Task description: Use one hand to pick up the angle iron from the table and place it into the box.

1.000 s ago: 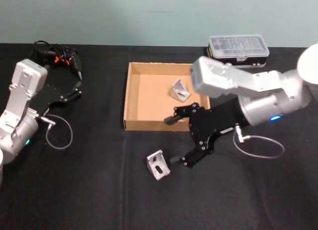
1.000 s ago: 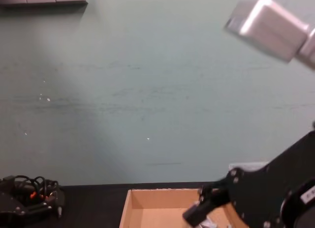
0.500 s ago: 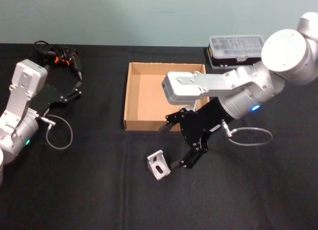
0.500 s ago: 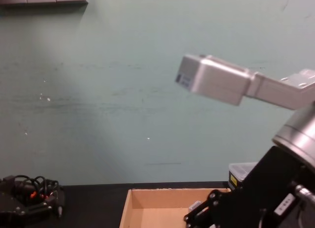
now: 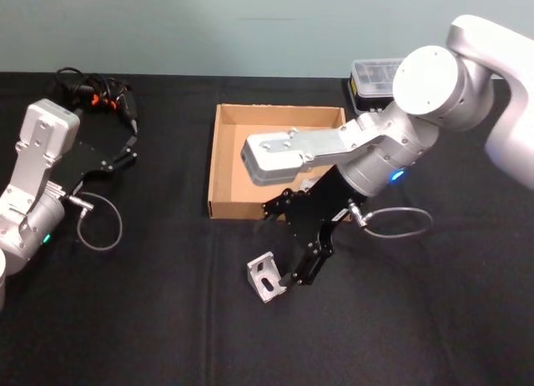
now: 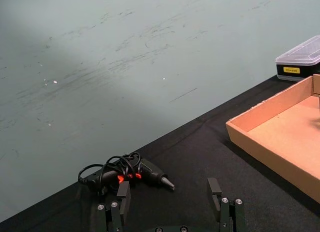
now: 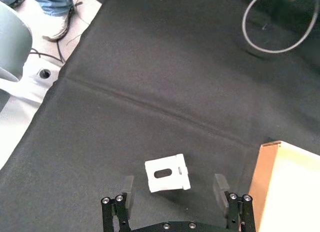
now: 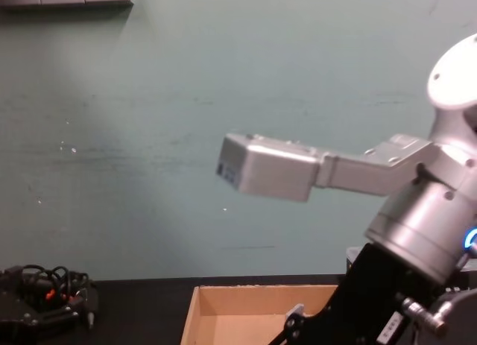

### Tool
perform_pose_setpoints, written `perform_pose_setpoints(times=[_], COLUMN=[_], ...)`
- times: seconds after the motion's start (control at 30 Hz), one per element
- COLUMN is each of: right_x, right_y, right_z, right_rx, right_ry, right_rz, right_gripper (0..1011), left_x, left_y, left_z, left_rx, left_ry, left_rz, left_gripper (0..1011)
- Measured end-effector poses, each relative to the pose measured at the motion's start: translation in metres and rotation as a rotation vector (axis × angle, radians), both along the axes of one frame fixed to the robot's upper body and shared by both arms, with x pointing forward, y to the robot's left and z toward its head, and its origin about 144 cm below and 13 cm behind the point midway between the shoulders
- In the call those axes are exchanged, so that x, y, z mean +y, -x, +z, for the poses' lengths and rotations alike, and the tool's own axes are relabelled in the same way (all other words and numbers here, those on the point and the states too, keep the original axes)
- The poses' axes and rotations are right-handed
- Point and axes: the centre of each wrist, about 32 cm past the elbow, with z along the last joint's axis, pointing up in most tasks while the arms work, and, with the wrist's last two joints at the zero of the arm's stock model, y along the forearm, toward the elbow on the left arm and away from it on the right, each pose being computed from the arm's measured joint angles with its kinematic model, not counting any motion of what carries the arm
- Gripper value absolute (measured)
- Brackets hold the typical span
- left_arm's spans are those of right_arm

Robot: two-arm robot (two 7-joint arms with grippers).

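A small white angle iron [image 5: 265,277] with a slot lies on the black table [image 5: 150,319], in front of the tan cardboard box [image 5: 215,165]. My right gripper [image 5: 284,244] hovers over the table just right of the angle iron and is open; one finger reaches toward the box's front wall, the other ends beside the bracket. In the right wrist view the angle iron [image 7: 167,173] lies between and just ahead of the two spread fingers [image 7: 127,186], untouched. My left gripper [image 6: 169,193] is parked at the far left, open and empty.
A black case with a clear lid [image 5: 375,76] stands behind the box's right corner. A hot glue gun with coiled cable [image 5: 96,96] lies at the back left. Cable loops hang beside each wrist [image 5: 399,223]. The table's edge and the floor show in the right wrist view.
My right arm has swung left across the box, and its open gripper has come down and left to the angle iron. The angle iron and the left arm have not moved.
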Motion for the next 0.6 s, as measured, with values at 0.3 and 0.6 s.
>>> perform_pose_setpoints(times=[0.3,0.6], right_x=[0.016,0.023], right_y=[-0.009,-0.018], right_z=[-0.012,-0.021], right_rx=[0.012,0.020], right_ry=[0.038,0.055], right_rz=[0.035,0.052], right_gripper=[1000,1000], left_x=[0.000,0.000], left_y=[0.000,0.000], left_z=[0.000,0.000], left_rx=[0.000,0.000], left_ry=[0.000,0.000], left_rz=[0.000,0.000], left_gripper=[1000,1000])
